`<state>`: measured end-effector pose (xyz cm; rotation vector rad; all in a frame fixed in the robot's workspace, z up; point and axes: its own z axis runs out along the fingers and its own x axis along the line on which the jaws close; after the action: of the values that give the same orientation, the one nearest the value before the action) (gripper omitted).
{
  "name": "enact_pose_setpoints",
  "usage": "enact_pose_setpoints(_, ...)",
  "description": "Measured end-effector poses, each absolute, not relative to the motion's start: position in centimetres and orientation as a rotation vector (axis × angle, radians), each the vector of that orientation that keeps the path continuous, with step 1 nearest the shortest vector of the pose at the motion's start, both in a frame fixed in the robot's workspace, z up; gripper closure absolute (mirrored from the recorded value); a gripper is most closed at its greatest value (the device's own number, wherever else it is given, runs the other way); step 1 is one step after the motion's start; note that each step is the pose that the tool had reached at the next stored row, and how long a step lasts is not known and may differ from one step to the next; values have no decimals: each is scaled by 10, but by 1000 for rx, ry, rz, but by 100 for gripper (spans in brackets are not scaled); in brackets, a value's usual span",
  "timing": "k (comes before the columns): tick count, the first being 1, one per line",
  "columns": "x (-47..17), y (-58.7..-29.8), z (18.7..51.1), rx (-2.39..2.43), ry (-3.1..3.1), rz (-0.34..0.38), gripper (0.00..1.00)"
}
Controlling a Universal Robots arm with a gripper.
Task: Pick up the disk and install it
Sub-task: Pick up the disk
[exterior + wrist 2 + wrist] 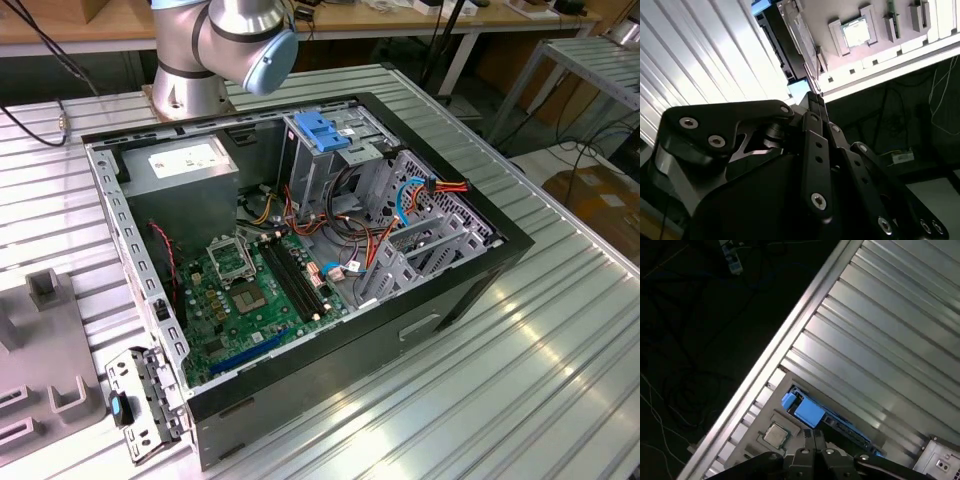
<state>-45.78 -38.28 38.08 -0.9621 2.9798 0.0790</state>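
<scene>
In both wrist views my gripper hangs above the table with its two dark fingers pressed together and nothing between them. Just past the fingertips the disk rests on its edge at the rim of a grey fixture plate, showing a dark side and blue plastic rail. The gripper is apart from it, a short way above. In the exterior view the open computer case lies on the ribbed metal table, with a metal drive cage at its far side.
A blue plastic bracket tops the cage, and a grey box with a white sticker sits in the case's far corner. A processor chip lies on the fixture plate. Beyond the table edge is dark floor with cables.
</scene>
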Motion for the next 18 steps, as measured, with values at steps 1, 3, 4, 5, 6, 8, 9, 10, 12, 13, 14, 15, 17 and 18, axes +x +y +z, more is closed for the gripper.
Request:
enact_pose_setpoints(1, -458, -383, 381, -998, 2969, 79, 89)
enact_pose_setpoints(3, -458, -383, 381, -1051, 2951, 79, 89)
enact_pose_setpoints(4, -458, -383, 381, -1078, 2942, 80, 89)
enact_pose_setpoints(5, -458, -383, 381, -1114, 2929, 80, 89)
enact_pose_setpoints(6, -458, -383, 381, -1141, 2919, 80, 89)
enact_pose_setpoints(8, -458, -383, 380, -1195, 2899, 80, 89)
enact_pose_setpoints(9, -458, -383, 380, -1242, 2879, 80, 89)
enact_pose_setpoints(10, -458, -383, 380, -1287, 2861, 80, 89)
enact_pose_setpoints(12, -458, -383, 380, -1348, 2833, 80, 89)
enact_pose_setpoints(13, -458, -383, 380, -1385, 2816, 80, 89)
enact_pose_setpoints(14, -458, -383, 380, -1410, 2805, 80, 89)
enact_pose_setpoints(15, -458, -383, 380, -1432, 2794, 81, 89)
enact_pose_setpoints(17, -458, -383, 380, -1482, 2769, 81, 89)
enact_pose_setpoints(18, -458, -383, 380, -1508, 2755, 81, 89)
